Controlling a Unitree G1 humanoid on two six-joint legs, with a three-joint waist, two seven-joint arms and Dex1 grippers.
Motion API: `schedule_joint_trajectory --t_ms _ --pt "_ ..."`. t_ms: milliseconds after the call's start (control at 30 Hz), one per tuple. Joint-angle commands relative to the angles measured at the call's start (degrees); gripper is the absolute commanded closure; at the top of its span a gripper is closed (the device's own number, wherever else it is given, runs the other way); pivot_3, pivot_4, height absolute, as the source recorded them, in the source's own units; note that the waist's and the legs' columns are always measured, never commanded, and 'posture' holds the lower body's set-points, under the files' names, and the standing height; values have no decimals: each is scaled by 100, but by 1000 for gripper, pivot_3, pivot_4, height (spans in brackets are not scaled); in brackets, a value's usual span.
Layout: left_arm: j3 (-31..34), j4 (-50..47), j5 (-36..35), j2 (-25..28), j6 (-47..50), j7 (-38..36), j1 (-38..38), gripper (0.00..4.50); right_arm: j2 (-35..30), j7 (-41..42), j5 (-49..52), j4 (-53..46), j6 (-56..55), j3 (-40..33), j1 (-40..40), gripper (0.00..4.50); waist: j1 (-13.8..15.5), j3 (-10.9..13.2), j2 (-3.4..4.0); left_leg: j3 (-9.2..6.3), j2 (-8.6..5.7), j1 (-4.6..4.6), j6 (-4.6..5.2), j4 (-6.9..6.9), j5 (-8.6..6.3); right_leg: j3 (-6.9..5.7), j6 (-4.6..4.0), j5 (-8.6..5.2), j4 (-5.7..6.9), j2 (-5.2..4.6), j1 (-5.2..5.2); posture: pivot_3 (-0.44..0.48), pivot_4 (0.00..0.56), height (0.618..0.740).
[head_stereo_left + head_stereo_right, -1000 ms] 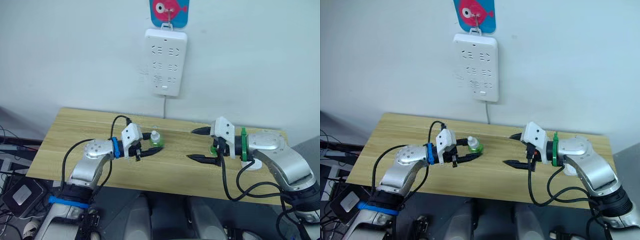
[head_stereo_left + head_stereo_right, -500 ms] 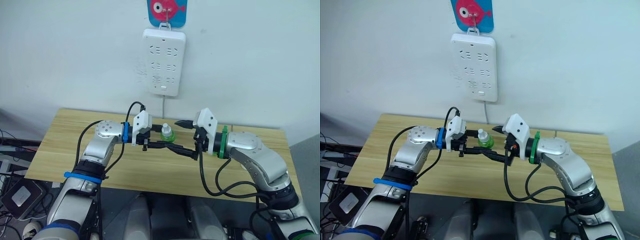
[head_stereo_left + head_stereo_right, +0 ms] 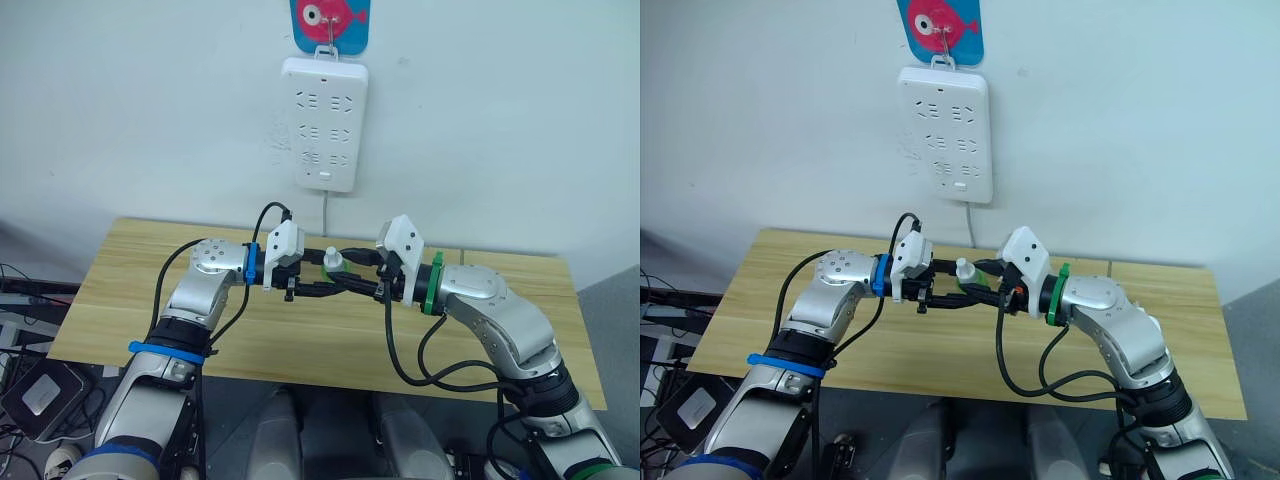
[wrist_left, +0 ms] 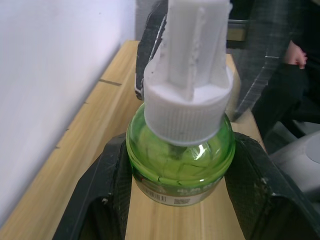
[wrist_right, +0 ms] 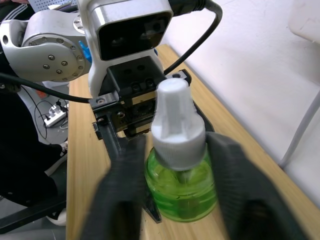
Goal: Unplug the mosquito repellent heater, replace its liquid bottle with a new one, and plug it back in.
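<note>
A light wooden worktop (image 3: 140, 290) stands against a plain white wall (image 3: 130, 110) — a white power strip (image 3: 325, 125) hangs there under a blue-and-pink fish hook (image 3: 330, 22), cord trailing down

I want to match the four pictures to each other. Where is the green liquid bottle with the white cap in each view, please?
Left eye view: the green bottle sits at the middle, between the left gripper and the right gripper, above the wooden table.
Right eye view: middle again, below the white power strip.
Left wrist view: centre, between that gripper's fingers.
Right wrist view: lower centre.
Shared landmark: its white cap.
</note>
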Motion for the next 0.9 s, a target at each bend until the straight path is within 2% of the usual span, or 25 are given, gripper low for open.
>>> schedule_joint_trajectory --t_ms 33,233,367,533,633,667,767,900 --pt "55 -247 -41 -10 -12 -13 76 2268 29 77 97 -161 -125 -24 -65 3411 0 0 0 0 0 0 0 0 0 0 0 0 0 0 0 -64 299 740" --pt "1 -546 -97 11 68 -75 295 2268 34 312 282 -291 -84 -6 -100 3411 -4 0 0 0 0 0 0 0 0 0 0 0 0 0 0 -53 301 740" --pt "-105 -959 -148 66 143 -243 509 2268 -134 1300 484 -111 -454 199 -339 3411 -5 1 1 1 0 0 0 0 0 2 0 0 0 -1 0 -44 298 740" --pt "-265 -1587 -252 214 327 -517 793 2268 -252 3104 351 1331 -1587 517 -1057 3411 -2 1 2 0 1 5 0 3 0 -1 0 0 3 0 4 -16 290 740" --pt "-263 -1769 -262 237 414 -550 867 2268 -79 3543 169 2064 -2122 570 -1411 3411 -7 1 2 0 1 5 1 4 0 -3 -1 1 6 1 3 -16 290 740" --pt "-251 -1796 -258 241 435 -546 876 2268 -54 3649 121 2229 -2246 583 -1482 3411 -6 1 2 -2 1 5 1 3 0 -4 -1 1 7 0 3 13 285 740" --pt "-212 -1820 -244 261 467 -535 888 2268 -51 3917 82 2504 -2387 553 -1606 3411 30 1 2 -6 0 4 1 3 0 -8 -1 1 6 -1 2 13 285 740" --pt "-151 -1703 -194 292 394 -512 891 2268 -245 4061 73 2555 -2363 407 -1604 2061 83 1 2 -8 1 3 0 4 1 -11 -2 1 6 -4 3 12 285 740"
